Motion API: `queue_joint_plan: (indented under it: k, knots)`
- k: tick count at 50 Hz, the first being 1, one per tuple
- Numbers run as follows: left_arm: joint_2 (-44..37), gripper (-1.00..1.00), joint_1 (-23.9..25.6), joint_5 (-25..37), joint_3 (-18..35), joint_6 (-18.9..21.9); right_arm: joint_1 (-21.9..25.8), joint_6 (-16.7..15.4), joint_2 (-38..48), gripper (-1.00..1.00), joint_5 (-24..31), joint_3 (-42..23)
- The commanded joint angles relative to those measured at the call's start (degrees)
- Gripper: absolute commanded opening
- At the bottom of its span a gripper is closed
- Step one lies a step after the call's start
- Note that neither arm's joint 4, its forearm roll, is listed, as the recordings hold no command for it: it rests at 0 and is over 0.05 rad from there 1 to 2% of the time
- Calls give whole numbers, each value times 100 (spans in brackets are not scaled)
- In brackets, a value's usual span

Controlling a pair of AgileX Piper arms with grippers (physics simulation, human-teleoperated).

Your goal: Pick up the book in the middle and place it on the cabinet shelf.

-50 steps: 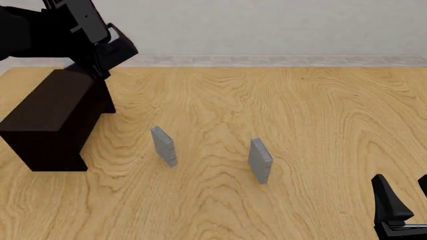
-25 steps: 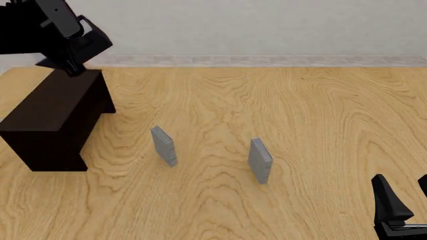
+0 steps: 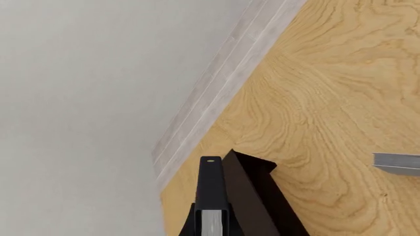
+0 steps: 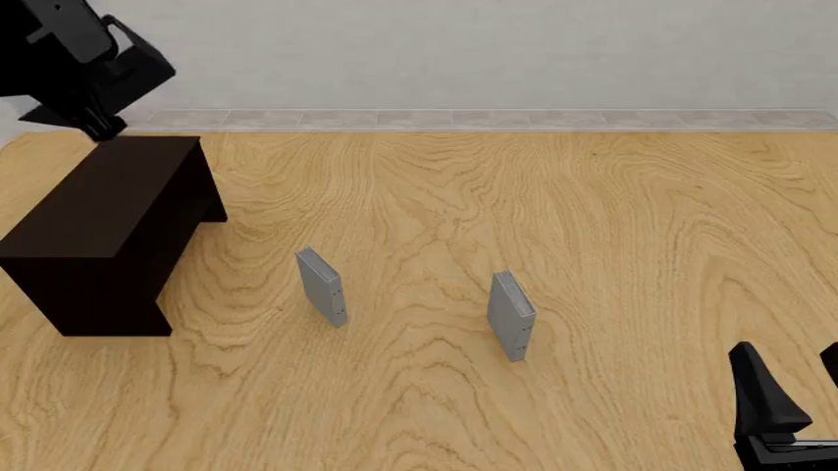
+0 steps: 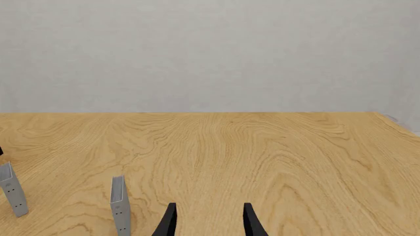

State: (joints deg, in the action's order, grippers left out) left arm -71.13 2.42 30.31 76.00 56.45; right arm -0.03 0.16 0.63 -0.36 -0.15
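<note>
The black book (image 3: pixel 211 189) with white page edges shows edge-on in the left wrist view, held between the jaws of my left gripper (image 3: pixel 210 230). In the front view the left gripper (image 4: pixel 94 103) and the book (image 4: pixel 131 71) are at the top left, raised above the far end of the dark brown cabinet shelf (image 4: pixel 112 211). The two black shapes are hard to tell apart there. The cabinet's corner (image 3: pixel 259 201) lies below the book in the left wrist view. My right gripper (image 4: pixel 792 381) is open and empty at the near right; its fingers also show in the right wrist view (image 5: pixel 206 221).
Two thin grey slabs stand upright on the wooden table, one left of centre (image 4: pixel 321 286) and one right of centre (image 4: pixel 511 315). They also show in the right wrist view (image 5: pixel 119 204) (image 5: pixel 12 189). A pale wall with a skirting strip (image 4: pixel 524 119) runs along the table's far edge.
My left arm has swung left and up with the book, from over the cabinet's far right corner to the frame's top left. The right arm and the slabs have not moved.
</note>
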Motion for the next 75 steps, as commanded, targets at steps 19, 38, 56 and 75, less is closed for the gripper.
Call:
queue_joint_plan:
  k: [19, 38, 56, 75]
  knots:
    - [21, -100, -580, -583, -537, 353, 1, 0, -1, 100, 0, 0]
    - [-224, -100, -781, -973, -811, 550, 1, 0, 2, 100, 0, 0]
    - [-568, -100, -1040, -1430, -1042, 876, -1, -1, 0, 100, 0, 0]
    - [-785, -100, -1383, -1870, -1397, 1310, 0, 1, -1, 100, 0, 0]
